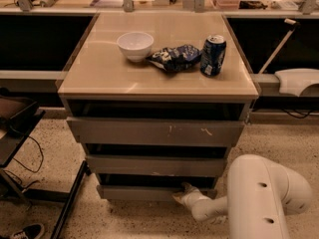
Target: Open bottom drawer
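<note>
My white gripper (pixel 181 191) sits low at the top edge of the plain grey bottom drawer (pixel 134 192), right of centre. It is shut, but I cannot tell whether it grips.

Bulky white arm (pixel 264 198), white gripper (pixel 182 196) bottom-centre

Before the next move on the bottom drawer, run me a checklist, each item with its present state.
1. Claw is at the upper edge of the bottom drawer, right of centre: ok.
2. Claw has firm hold of that front: cannot tell.
3. Target is the lowest front, below the middle drawer: ok.
4. Black bar on the floor lies left of the drawer, not in its path: ok.
5. Bowl, bag and upright can sit back from the top's front edge: ok.
6. How far the drawer is already out: cannot tell.
</note>
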Action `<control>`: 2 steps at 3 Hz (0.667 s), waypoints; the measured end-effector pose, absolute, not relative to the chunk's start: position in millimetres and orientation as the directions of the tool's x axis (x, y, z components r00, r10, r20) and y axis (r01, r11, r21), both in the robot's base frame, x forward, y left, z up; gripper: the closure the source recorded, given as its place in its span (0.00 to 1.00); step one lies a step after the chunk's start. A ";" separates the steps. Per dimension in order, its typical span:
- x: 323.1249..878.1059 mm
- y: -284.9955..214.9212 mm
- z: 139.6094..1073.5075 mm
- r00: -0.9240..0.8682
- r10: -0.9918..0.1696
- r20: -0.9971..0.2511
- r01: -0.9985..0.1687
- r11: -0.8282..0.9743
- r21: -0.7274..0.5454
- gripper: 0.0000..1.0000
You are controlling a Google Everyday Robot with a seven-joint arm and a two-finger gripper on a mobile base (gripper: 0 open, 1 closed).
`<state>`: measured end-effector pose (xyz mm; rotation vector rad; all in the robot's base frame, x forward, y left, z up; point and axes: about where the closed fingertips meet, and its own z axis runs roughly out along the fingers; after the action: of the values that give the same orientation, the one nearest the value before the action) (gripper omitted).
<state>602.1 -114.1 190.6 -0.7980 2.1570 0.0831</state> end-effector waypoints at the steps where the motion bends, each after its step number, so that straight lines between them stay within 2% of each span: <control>1: 601.9 -114.2 190.7 -0.467 -0.515 -0.719 -0.569 0.797 -0.202 1.00; 2: 578.7 -112.2 197.0 -0.483 -0.508 -0.713 -0.545 0.812 -0.210 1.00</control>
<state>578.7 -112.2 197.0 -0.7715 2.1710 0.0571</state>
